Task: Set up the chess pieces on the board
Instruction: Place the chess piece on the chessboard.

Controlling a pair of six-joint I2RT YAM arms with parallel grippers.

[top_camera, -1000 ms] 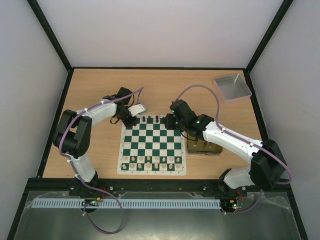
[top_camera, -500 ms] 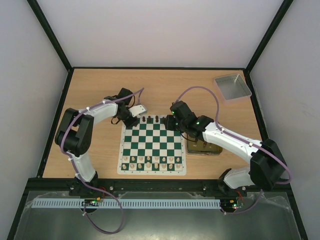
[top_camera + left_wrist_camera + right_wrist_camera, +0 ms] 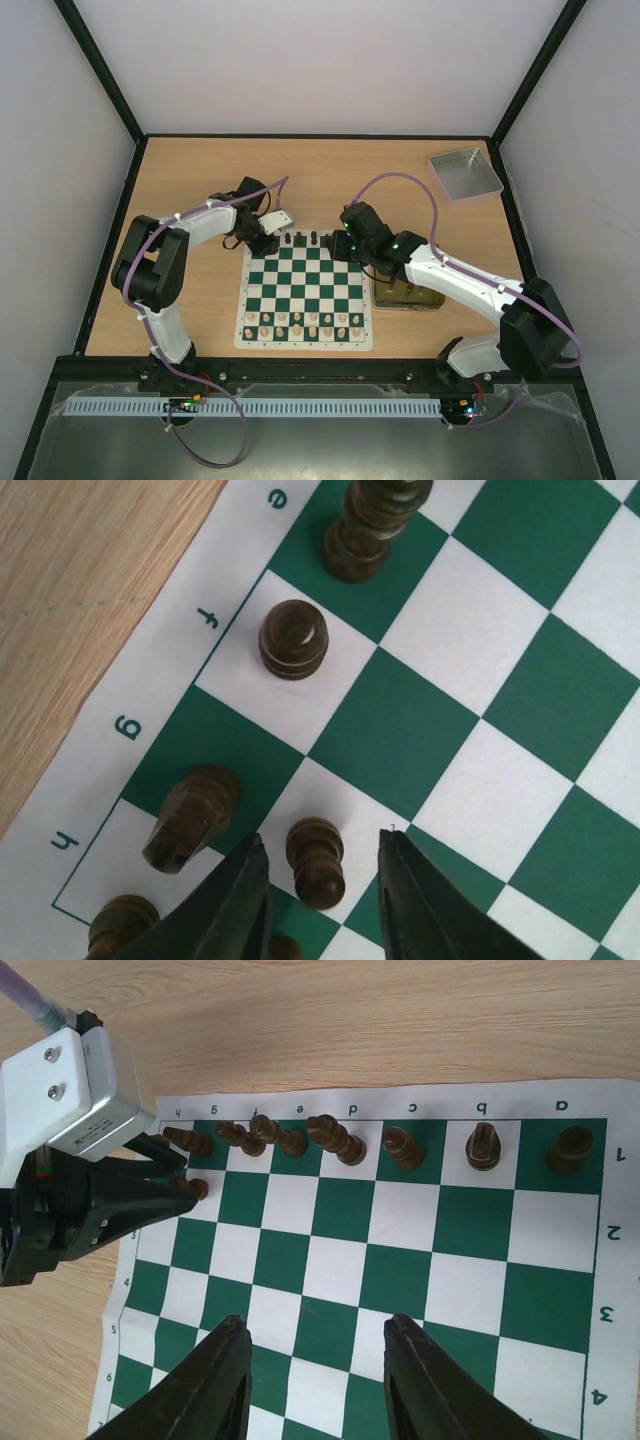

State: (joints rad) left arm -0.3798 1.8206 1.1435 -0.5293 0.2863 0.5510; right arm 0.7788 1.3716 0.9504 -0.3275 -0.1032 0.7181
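The left gripper (image 3: 322, 842) has its fingers (image 3: 235, 910) slightly parted around a small dark brown wooden pawn (image 3: 316, 865), with gaps either side, gripping nothing. The pawn stands upright in the second row near the far left corner of the green-and-white chessboard mat (image 3: 160, 655). A crooked lift could likely clip it, or the dark knight (image 3: 190, 818) just beside, and topple either. The right gripper (image 3: 315, 1325) hangs open, empty, over the board.

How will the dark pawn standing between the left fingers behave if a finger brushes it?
The pawn looks tall over a narrow base, so a sideways brush would probably tip it. Being round, it might then roll into the neighbouring piece. It looks like rigid wood.
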